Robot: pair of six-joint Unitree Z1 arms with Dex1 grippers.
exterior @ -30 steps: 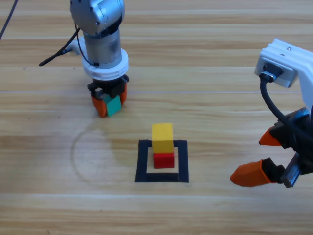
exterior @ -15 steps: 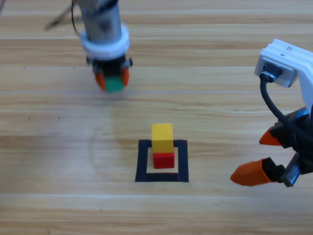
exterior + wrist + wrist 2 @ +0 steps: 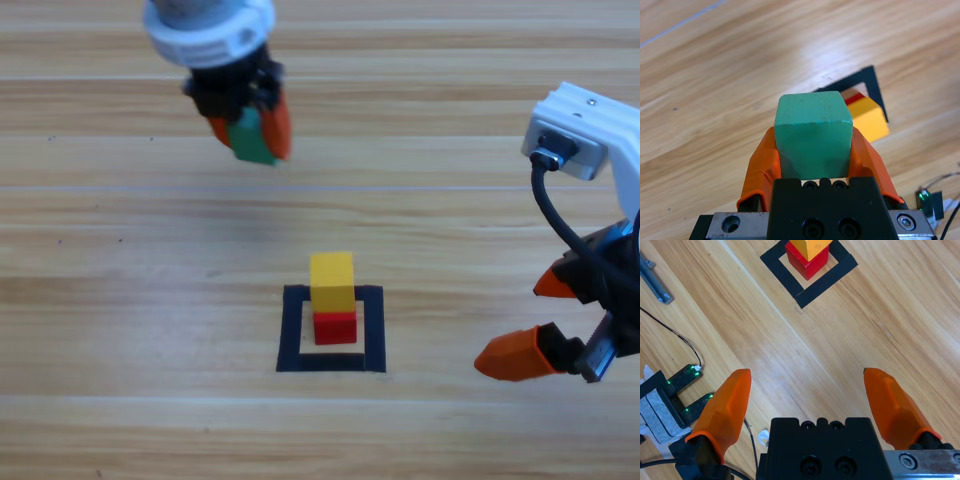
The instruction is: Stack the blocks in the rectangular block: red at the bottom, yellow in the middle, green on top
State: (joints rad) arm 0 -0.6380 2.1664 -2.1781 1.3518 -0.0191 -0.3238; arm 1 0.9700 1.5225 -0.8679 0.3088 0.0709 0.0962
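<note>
In tape rectangle [image 3: 331, 363]: 2 cubes stacked; left gripper [image 3: 250, 130]: 1 green cube [image 3: 252, 138]

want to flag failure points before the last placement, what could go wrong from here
The left gripper holds the green cube well off from the stack, so it might arrive off-centre over the yellow cube and slide off. A nudge could topple yellow off the red cube inside the black tape rectangle. The right gripper waits open nearby.
</note>
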